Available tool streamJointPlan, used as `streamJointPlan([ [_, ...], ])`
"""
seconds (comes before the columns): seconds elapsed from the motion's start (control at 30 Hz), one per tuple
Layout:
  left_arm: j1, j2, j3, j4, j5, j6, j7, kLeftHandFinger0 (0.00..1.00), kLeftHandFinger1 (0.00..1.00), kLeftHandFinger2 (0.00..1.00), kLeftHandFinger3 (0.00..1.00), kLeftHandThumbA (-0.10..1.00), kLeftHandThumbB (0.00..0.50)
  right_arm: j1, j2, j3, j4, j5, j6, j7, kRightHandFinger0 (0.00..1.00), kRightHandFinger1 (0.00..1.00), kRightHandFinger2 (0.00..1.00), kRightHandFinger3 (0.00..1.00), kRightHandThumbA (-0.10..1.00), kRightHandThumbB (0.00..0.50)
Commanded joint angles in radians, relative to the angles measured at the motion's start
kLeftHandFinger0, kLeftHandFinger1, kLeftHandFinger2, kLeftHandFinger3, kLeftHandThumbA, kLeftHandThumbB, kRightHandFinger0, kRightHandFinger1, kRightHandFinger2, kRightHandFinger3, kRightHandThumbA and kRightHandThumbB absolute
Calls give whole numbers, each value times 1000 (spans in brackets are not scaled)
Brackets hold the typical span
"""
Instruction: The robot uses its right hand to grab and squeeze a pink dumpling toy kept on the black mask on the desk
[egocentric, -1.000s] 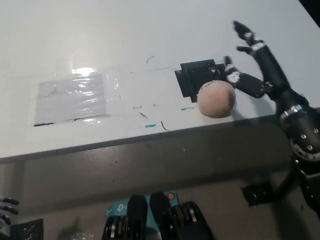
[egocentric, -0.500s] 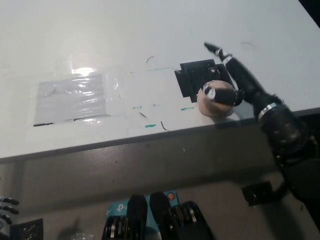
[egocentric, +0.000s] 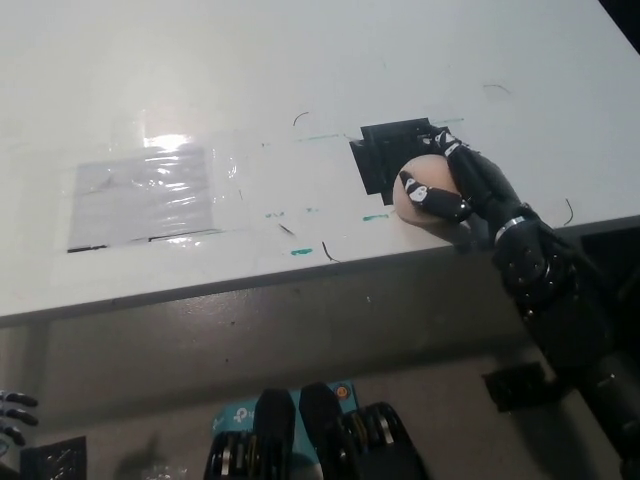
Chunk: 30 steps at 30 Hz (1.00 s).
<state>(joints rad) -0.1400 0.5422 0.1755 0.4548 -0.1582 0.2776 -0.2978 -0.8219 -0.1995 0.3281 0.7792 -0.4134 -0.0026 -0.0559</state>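
The pink dumpling toy (egocentric: 417, 205) lies at the near right of the white desk, partly on the black mask (egocentric: 385, 155) marked on the desk. My black right hand (egocentric: 455, 185) is over the toy from the right, its fingers (egocentric: 432, 196) open, the thumb across the toy's front and the others reaching past its far right side. My white left hand (egocentric: 10, 418) rests low at the picture's bottom left, only its fingertips showing.
A shiny clear plastic sheet (egocentric: 150, 195) is taped flat on the desk (egocentric: 250, 80) at the left. Green and black pen marks (egocentric: 300, 250) dot the surface near the front edge (egocentric: 300, 280). A blue box (egocentric: 240, 415) sits on the floor below.
My right hand came down from open and raised at the toy's right, and swung over the toy with its fingers still open. The toy has stayed at the same spot.
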Motion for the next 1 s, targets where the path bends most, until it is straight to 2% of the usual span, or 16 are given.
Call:
streamJointPlan([
  [0.0, -33, 29, 15, -15, -15, 6, -14, 14, 256, 361, 397, 1000, 500, -69, 13, -2, 52, -16, -82, -39, 1000, 1000, 1000, 1000, 555, 432],
  [0.27, -39, 38, 19, -21, -16, 8, -17, 28, 266, 373, 422, 1000, 500, -42, 33, 74, 36, -26, -97, 126, 1000, 1000, 1000, 1000, 543, 404],
  [0.33, -42, 39, 16, -19, -8, 6, -12, 23, 262, 370, 431, 1000, 500, -38, 37, 80, 37, -24, -100, 118, 849, 1000, 1000, 1000, 500, 410],
  [0.37, -40, 40, 16, -22, -11, 0, -17, 25, 266, 370, 425, 1000, 500, -18, 39, 111, 19, -64, -124, 78, 310, 375, 700, 1000, 482, 314],
  [0.4, -39, 39, 17, -22, -11, 0, -16, 18, 258, 356, 406, 1000, 500, -12, 42, 116, 7, -70, -120, 64, 38, 101, 490, 1000, 418, 264],
  [0.43, -40, 38, 19, -21, -14, 0, -15, 18, 257, 355, 402, 1000, 500, -5, 45, 119, -7, -72, -110, 56, 8, 23, 426, 1000, 398, 244],
  [0.5, -41, 36, 20, -16, -17, 4, -17, 34, 252, 361, 398, 1000, 500, 18, 48, 132, -43, -108, -142, -10, 0, 0, 18, 1000, -88, 4],
  [0.53, -39, 35, 21, -18, -19, 5, -17, 34, 254, 365, 399, 1000, 500, 22, 43, 145, -48, -132, -156, -34, 0, 0, 1, 1000, -100, 0],
  [0.6, -41, 32, 23, -13, -17, -4, -12, 27, 247, 357, 388, 1000, 500, 17, 34, 180, -50, -194, -212, -119, 0, 0, 54, 985, -100, 0],
  [0.63, -41, 32, 23, -17, -16, 2, -10, 21, 243, 348, 380, 1000, 500, 13, 33, 183, -54, -197, -205, -123, 25, 136, 353, 651, -100, 0],
  [0.7, -40, 35, 25, -16, -25, 2, -23, 25, 251, 362, 405, 1000, 500, 11, 34, 184, -43, -207, -235, -177, 0, 109, 251, 143, -100, 10],
  [0.73, -37, 39, 15, -24, -7, -3, -14, 16, 243, 350, 416, 1000, 500, 11, 41, 173, -26, -212, -256, -238, 0, 103, 304, 23, -100, 0],
  [0.77, -34, 37, 15, -28, -9, -4, -16, 16, 248, 357, 430, 1000, 500, 14, 41, 169, -29, -219, -254, -263, 0, 266, 603, 124, -100, 0],
  [0.8, -33, 38, 16, -27, -11, -6, -18, 17, 253, 361, 444, 1000, 500, 15, 42, 166, -31, -221, -253, -270, 0, 314, 681, 216, -100, 0],
  [0.83, -34, 38, 18, -21, -15, -8, -20, 22, 255, 372, 465, 1000, 500, 18, 43, 153, -48, -226, -231, -289, 0, 345, 694, 362, -100, 0],
  [0.97, -31, 39, 12, -28, -6, -12, -17, 30, 254, 365, 444, 1000, 500, 10, 30, 124, -62, -261, -272, -425, 0, 172, 524, 429, -100, 7],
])
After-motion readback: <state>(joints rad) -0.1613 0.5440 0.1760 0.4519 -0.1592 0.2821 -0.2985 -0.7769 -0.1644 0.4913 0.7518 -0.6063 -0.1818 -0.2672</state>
